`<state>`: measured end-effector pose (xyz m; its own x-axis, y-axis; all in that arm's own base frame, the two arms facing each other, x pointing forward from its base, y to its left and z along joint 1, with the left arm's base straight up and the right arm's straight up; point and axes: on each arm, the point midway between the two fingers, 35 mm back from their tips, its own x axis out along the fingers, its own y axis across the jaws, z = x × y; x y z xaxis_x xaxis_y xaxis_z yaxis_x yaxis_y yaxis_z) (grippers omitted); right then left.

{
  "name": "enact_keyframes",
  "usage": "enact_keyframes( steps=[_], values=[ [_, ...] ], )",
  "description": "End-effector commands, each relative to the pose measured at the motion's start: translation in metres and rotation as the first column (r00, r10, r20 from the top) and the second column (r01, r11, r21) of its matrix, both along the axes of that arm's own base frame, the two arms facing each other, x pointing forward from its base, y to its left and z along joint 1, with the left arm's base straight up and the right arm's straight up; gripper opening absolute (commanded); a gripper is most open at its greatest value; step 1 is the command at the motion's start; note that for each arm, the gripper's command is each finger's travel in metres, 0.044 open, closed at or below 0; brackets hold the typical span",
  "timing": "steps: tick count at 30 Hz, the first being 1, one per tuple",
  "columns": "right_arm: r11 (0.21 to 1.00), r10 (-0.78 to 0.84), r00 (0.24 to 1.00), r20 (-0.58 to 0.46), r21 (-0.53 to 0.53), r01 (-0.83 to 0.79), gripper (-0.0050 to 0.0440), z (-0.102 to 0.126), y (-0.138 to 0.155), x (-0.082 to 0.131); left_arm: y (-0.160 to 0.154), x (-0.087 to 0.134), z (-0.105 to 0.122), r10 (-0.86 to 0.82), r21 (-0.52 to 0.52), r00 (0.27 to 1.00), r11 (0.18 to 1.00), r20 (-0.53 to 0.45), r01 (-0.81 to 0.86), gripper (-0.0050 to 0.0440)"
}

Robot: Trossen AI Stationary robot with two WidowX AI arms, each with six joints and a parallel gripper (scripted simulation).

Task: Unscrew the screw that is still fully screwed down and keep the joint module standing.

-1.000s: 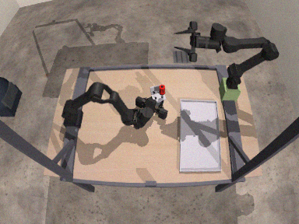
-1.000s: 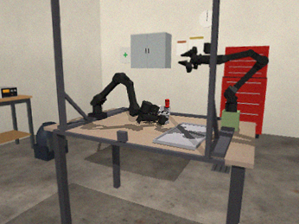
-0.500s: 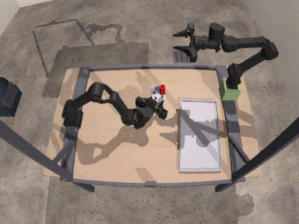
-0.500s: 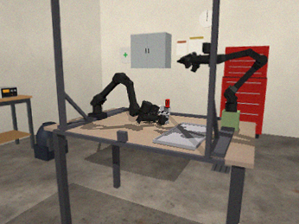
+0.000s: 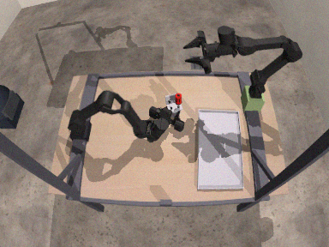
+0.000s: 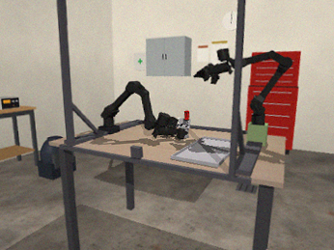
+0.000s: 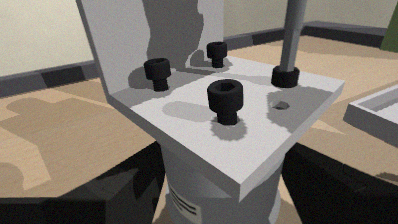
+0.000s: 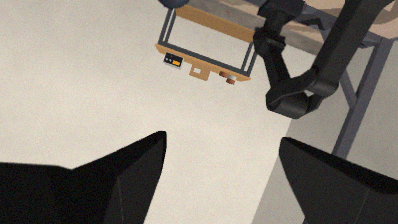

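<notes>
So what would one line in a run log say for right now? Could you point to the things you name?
left claw [image 5: 168, 118] [image 7: 222, 175]: around the metal part [image 7: 240, 150] | right claw [image 5: 194, 52] [image 8: 223, 137]: open, away from the table | screwdriver [image 5: 178, 99] [image 6: 187, 115] [image 7: 293, 35]: standing on a screw [image 7: 285, 77]
</notes>
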<state>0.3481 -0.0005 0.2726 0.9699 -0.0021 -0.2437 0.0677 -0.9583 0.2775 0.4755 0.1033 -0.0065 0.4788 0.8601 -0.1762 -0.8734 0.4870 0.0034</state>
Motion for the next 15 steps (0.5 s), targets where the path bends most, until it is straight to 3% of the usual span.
enact_keyframes(
  steps=[1,9,15],
  values=[
    [1.000,0.013,0.999,-0.038,0.000,-0.013,0.0300,0.003,0.004,0.007,0.002,0.004,0.011,0.003,-0.001,1.000,1.000,0.028,-0.003,0.0245],
    [1.000,0.026,0.976,-0.216,0.002,-0.026,0.0300,-0.028,0.009,0.021,0.002,0.004,0.011,0.003,-0.001,1.000,1.000,0.028,-0.003,0.0245],
    [1.000,0.027,0.971,-0.238,0.002,-0.027,0.0300,-0.032,0.010,0.021,0.002,0.004,0.011,0.003,-0.001,1.000,1.000,0.028,-0.003,0.0245]
  ],
)
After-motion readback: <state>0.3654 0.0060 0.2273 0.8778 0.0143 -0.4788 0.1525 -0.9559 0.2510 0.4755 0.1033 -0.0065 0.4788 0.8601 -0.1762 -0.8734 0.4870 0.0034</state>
